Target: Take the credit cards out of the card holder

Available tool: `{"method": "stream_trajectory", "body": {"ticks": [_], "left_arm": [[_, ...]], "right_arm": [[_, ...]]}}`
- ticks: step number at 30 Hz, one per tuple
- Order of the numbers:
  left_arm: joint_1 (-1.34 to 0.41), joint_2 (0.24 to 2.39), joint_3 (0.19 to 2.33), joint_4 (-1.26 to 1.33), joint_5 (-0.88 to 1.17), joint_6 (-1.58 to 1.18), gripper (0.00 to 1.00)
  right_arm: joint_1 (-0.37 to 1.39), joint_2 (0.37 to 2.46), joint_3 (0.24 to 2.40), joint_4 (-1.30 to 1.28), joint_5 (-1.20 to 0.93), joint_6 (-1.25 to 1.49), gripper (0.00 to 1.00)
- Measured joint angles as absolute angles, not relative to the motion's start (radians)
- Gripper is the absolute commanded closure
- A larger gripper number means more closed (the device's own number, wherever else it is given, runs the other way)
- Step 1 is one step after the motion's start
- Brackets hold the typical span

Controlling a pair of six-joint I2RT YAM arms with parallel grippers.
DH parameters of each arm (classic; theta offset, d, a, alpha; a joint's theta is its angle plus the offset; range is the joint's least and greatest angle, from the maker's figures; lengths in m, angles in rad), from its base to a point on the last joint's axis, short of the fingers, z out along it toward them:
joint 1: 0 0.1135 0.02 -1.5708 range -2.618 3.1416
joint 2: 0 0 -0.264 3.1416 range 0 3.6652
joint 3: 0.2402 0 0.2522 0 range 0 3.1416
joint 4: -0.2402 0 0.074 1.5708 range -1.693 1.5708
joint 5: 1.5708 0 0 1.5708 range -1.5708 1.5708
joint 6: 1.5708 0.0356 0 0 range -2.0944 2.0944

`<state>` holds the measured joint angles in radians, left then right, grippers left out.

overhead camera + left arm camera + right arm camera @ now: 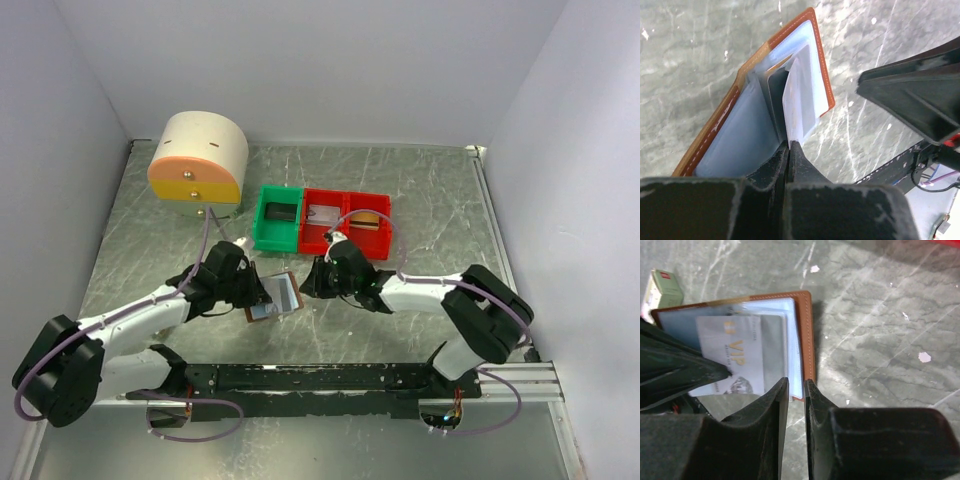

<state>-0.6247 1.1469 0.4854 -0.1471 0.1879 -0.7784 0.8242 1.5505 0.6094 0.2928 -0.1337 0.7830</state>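
1. Top view: the card holder [272,298] sits open on the surface [430,190], right between the two arms and just in front of the green bin [277,218] and red bin [347,222]. The left tool [252,290] is on its left side and the right tool [310,283] is at its right edge. A round cream box [198,158] stands well apart in the back left corner.

2. Left wrist view: the holder is spread open, with the brown stitched border around the pale-blue panels. A pale card [801,97] sticks up out of the middle leaves at a tilt. The left tool's fingers are pressed together with basically no gap, pinching the bottom end of that card. The right tool shows as a dark wedge off to the right, just beside the holder.

3. Right wrist view: the card reads "VIP" and lies over the pale-blue panel, with the left tool's tip touching its lower corner. The right tool's fingers are nearly together, with only a thin slit between them. They straddle the holder's near edge, where the blue sleeve meets the brown border. A small box [662,287] sits on the surface beyond the holder's far corner.
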Motion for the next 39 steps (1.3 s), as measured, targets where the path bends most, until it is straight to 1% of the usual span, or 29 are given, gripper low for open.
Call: {"method": "stream_trajectory", "body": {"ticks": [7,11,18,24,33,37,38,39], "left_arm": [[-0.625,1.134,0.504,-0.234,0.198,-0.727,0.93],[-0.625,1.134,0.530,-0.267,0.204,-0.703,0.93],[-0.625,1.133,0.533,-0.292,0.204,-0.695,0.93],[-0.625,1.099,0.536,-0.338,0.184,-0.697,0.91],[-0.625,1.029,0.583,-0.458,0.121,-0.699,0.93],[-0.625,0.993,0.608,-0.527,0.087,-0.701,0.93],[-0.625,0.979,0.616,-0.539,0.081,-0.701,0.93],[-0.625,0.964,0.625,-0.551,0.076,-0.701,0.93]], "right_arm": [[0.825,1.489,0.601,0.336,-0.192,0.774,0.79],[0.839,1.550,0.606,0.434,-0.253,0.798,0.79],[0.875,1.777,0.694,0.530,-0.324,0.841,0.79],[0.875,1.798,0.707,0.527,-0.310,0.858,0.79],[0.875,1.798,0.706,0.516,-0.296,0.859,0.79],[0.875,1.781,0.681,0.534,-0.300,0.860,0.75],[0.875,1.766,0.667,0.536,-0.299,0.860,0.73],[0.875,1.747,0.653,0.538,-0.299,0.860,0.66]]}}
